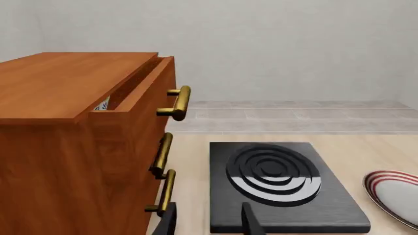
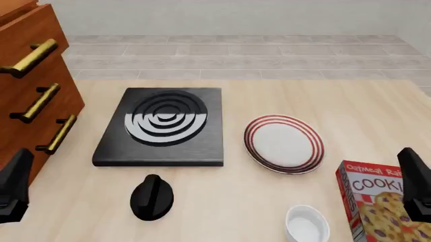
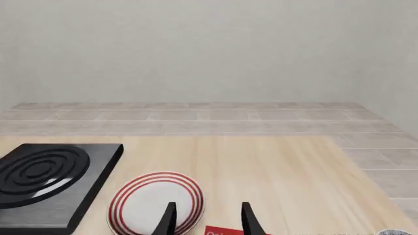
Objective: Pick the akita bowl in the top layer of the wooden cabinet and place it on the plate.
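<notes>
The wooden cabinet (image 1: 65, 147) fills one side of the left wrist view. Its top drawer (image 1: 147, 85), with a brass handle (image 1: 179, 103), stands pulled out a little. Through the narrow gap only a speckled sliver of the akita bowl (image 1: 103, 104) shows; the rest is hidden. The red-ringed white plate (image 2: 283, 142) lies on the table right of the stove, also seen as plate (image 3: 155, 201). My left gripper (image 1: 209, 223) is open and empty, short of the cabinet's lower drawers. My right gripper (image 3: 207, 220) is open and empty, just before the plate.
A black square stove (image 2: 161, 126) sits between cabinet (image 2: 34, 91) and plate. A small black rounded object (image 2: 151, 197) lies in front of it. A white ramekin (image 2: 306, 224) and a cookie box (image 2: 377, 206) stand at the front right.
</notes>
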Robot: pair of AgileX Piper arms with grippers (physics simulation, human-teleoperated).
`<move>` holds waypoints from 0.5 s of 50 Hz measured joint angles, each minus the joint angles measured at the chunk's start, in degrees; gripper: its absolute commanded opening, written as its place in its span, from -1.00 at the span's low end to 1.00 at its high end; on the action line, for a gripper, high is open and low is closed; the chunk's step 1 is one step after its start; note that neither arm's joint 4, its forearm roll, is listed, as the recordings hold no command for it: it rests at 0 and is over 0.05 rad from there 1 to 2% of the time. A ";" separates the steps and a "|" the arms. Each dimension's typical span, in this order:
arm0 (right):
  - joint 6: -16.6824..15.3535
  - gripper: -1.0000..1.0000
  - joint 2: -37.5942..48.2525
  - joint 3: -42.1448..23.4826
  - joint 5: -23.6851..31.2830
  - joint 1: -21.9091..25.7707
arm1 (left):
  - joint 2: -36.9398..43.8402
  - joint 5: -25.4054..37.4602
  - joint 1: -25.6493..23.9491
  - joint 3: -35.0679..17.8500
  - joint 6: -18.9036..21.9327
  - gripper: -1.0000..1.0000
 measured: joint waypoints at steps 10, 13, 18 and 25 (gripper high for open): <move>0.09 1.00 0.17 -0.04 0.08 -0.06 | 0.13 -0.01 -0.01 -0.11 0.17 1.00; 0.13 1.00 0.19 -0.05 0.09 -0.08 | 0.18 -0.05 -0.02 -0.13 0.29 1.00; 0.19 1.00 0.20 -0.07 0.12 -0.09 | 0.29 -0.09 -0.03 -0.23 0.47 1.00; 0.26 1.00 0.24 -0.11 0.11 -0.12 | 0.41 0.19 -0.19 -0.64 0.87 1.00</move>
